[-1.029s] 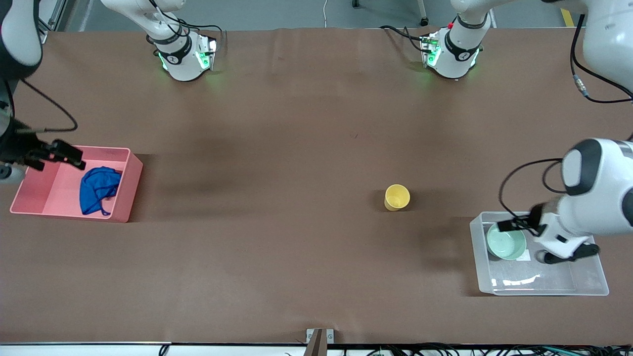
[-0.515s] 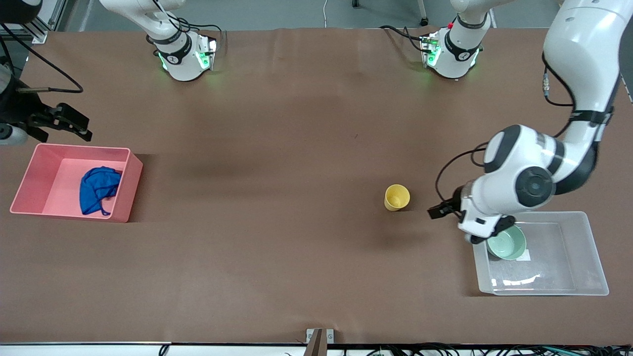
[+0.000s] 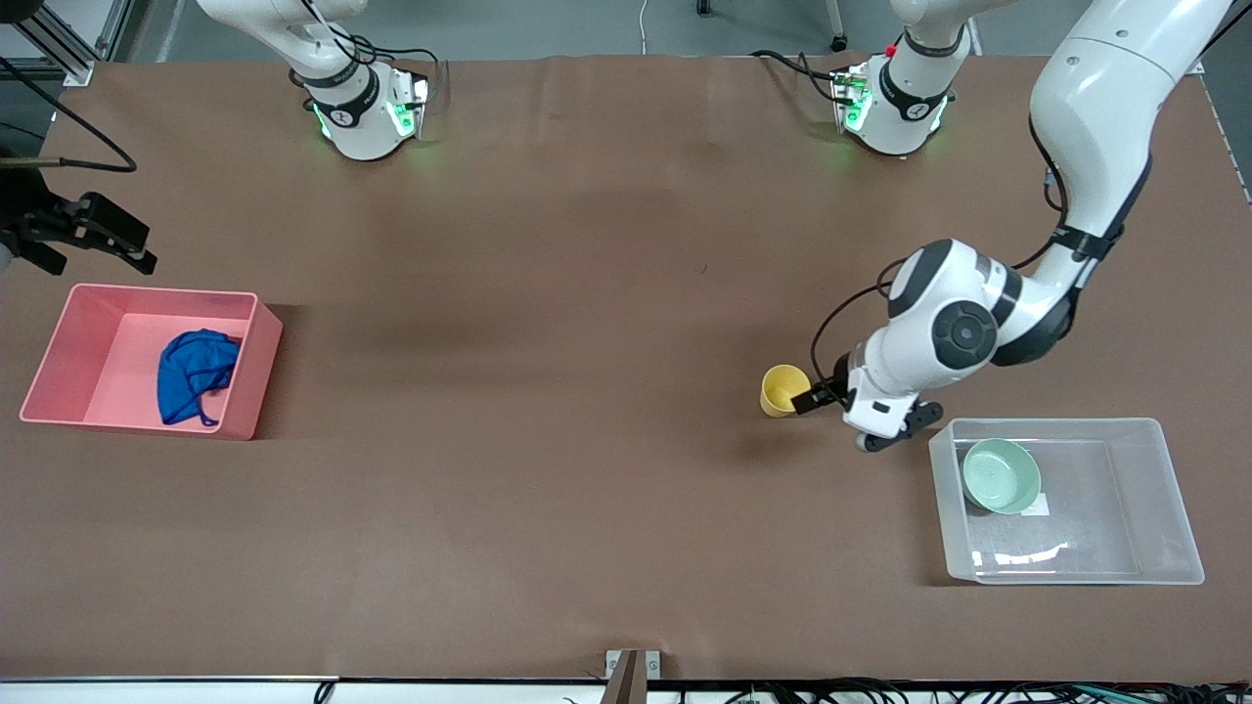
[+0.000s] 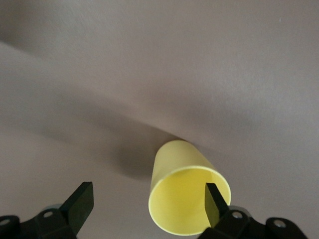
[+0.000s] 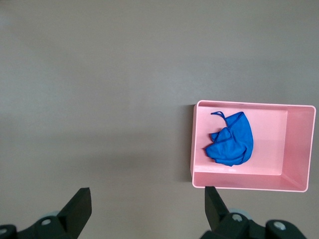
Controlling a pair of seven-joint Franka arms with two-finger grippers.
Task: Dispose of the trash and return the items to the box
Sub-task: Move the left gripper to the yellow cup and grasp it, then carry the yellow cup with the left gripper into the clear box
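Front view: high, facing both bases across the table (image 3: 587,293). Left wrist view: close, angled down on the cup (image 4: 187,201), shared with front. Right wrist view: high, straight down on the bin (image 5: 299,144), also shared.

The trash (image 3: 196,374) lies in the bin (image 3: 256,372) at the right arm's end of the table. At the left arm's end, the bowl (image 3: 1001,475) sits in the box (image 3: 1164,508) (in the corner toward the cup). The cup (image 3: 782,390) stands on the table near the box, slightly farther from the front camera.
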